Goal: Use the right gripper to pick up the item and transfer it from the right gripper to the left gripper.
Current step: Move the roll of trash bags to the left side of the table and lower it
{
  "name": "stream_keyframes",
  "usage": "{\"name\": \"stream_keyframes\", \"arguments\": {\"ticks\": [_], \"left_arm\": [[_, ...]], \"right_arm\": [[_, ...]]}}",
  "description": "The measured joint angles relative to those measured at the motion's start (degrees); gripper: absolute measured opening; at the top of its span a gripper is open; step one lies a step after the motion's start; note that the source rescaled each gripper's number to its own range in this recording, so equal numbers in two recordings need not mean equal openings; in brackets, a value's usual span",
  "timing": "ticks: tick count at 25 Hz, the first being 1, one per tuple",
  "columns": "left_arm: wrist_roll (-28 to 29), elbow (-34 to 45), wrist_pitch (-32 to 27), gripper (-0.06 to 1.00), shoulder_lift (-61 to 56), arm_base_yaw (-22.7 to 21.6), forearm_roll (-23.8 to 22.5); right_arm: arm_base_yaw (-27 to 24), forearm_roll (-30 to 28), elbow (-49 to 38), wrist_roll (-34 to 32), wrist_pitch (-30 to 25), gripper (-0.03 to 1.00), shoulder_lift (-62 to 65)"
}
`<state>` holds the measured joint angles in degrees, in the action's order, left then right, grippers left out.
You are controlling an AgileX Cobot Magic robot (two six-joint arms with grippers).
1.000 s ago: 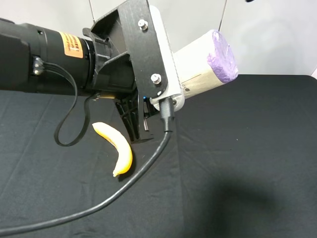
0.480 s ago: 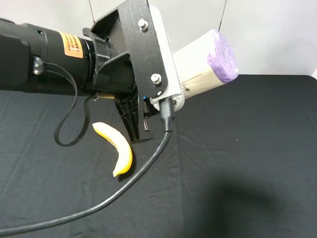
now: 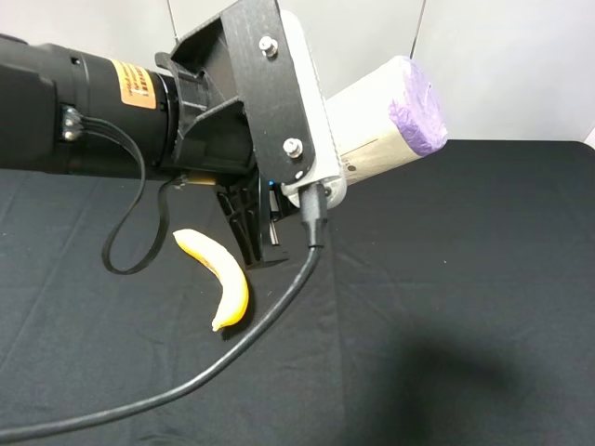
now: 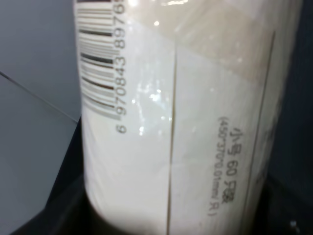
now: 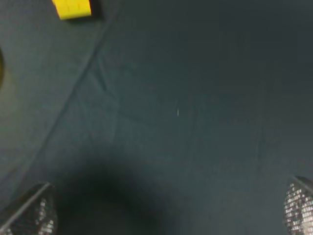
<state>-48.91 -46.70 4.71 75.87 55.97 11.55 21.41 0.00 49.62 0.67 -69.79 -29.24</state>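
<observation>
The left gripper point(image 3: 288, 139) is clamped around the item point(image 3: 390, 121), which juts out past the grey bracket with its purple end tilted upward. Its cream label fills the left wrist view. The handover looks done, so what counts now is a firm, even squeeze, since the smooth paper could slide if the grip eases. The right gripper point(image 5: 164, 215) is spread wide and empty over the black cloth point(image 5: 195, 98). Below the left gripper a banana point(image 3: 218, 279) lies on that cloth. A pale wall point(image 3: 511, 65) stands beyond.
</observation>
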Motion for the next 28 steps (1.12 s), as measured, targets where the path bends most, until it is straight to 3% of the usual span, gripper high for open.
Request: {"name": "stream_keyframes", "arguments": {"ticks": [7, 15, 28], "left_arm": [[0.0, 0.0, -0.1, 0.01, 0.0, 0.0, 0.1], [0.7, 0.0, -0.4, 0.01, 0.0, 0.0, 0.1], [1.5, 0.0, -0.5, 0.01, 0.0, 0.0, 0.1]], "right_arm": [[0.0, 0.0, -11.7, 0.0, 0.8, 1.0, 12.4], [0.0, 1.0, -21.0, 0.0, 9.4, 1.0, 25.2], [0.0, 1.3, -21.6, 0.0, 10.8, 1.0, 27.6]]}}
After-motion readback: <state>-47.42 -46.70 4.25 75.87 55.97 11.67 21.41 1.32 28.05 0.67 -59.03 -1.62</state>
